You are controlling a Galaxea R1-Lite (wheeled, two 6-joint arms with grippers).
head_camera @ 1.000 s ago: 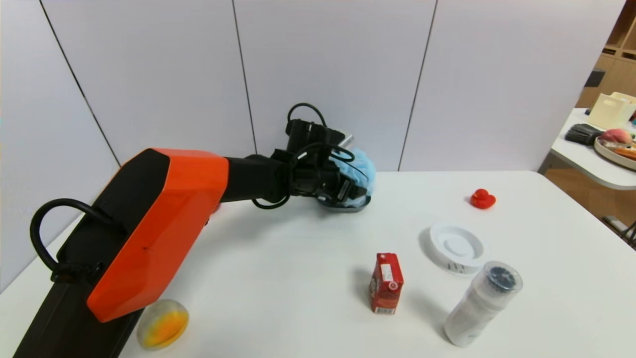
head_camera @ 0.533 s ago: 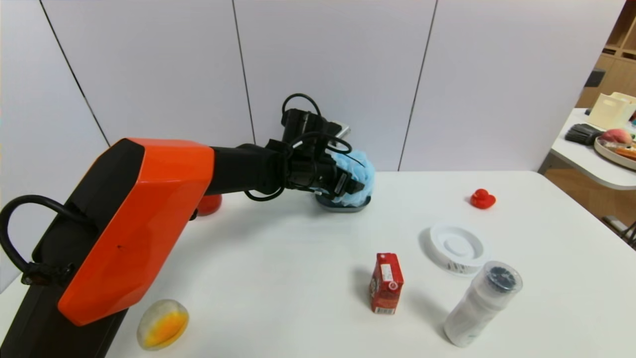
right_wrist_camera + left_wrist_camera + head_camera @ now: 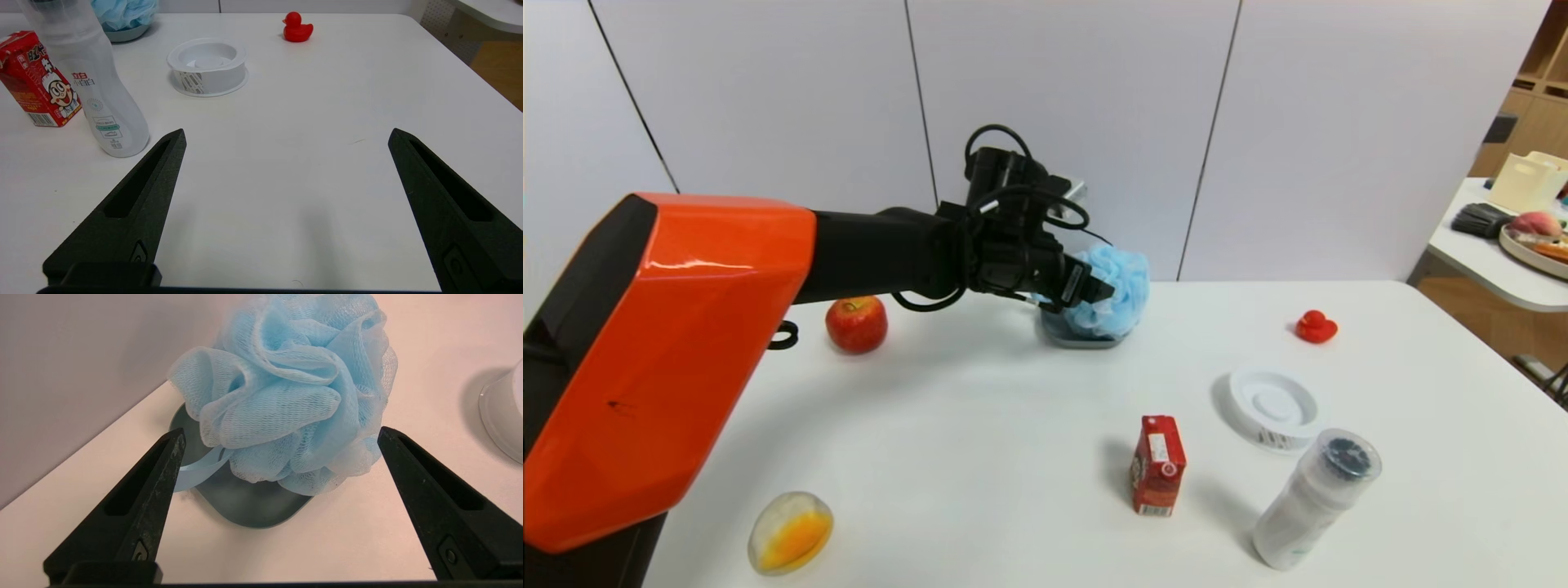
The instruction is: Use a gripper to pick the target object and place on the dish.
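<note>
White tabletop (image 3: pixel 347 543), round pouf (image 3: pixel 286 396), ribbon (image 3: pixel 200 471) toward tool (image 3: pixel 281 433)

Apple (image 3: pixel 856 324) (whole) left of the dish (image 3: pixel 1086 343)

"Where's the black left gripper with pointed fingers (image 3: pixel 281 433)?"

"At the end of the black and orange left arm (image 3: pixel 686 327), stretched forward and inward, its fingers spread wide."

"And the black right gripper with pointed fingers (image 3: pixel 287 132)?"

"Parked low on the right side, wide open too."
</note>
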